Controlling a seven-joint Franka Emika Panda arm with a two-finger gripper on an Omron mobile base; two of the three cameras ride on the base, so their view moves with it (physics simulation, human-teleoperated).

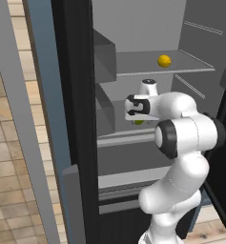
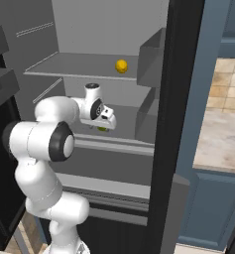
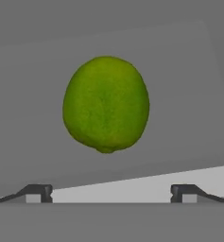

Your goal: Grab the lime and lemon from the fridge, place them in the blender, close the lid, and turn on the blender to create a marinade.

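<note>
My claw [image 3: 111, 194] stands wide and holds nothing, aimed straight at the lime [image 3: 106, 104] on the middle fridge [image 1: 76, 95] shelf. It lies dead ahead, centred between my fingertips [image 3: 38, 193], its long axis roughly upright in the hand view. The lemon [image 1: 164, 60] sits one shelf higher.

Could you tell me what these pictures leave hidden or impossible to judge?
- Lime: in both base views mostly hidden behind the tool, a green sliver showing.
- Tool-to-lime gap: hand view shows open tips short of it; how far cannot be judged.
- Fridge: upper shelves cut off by the top edge.
</note>
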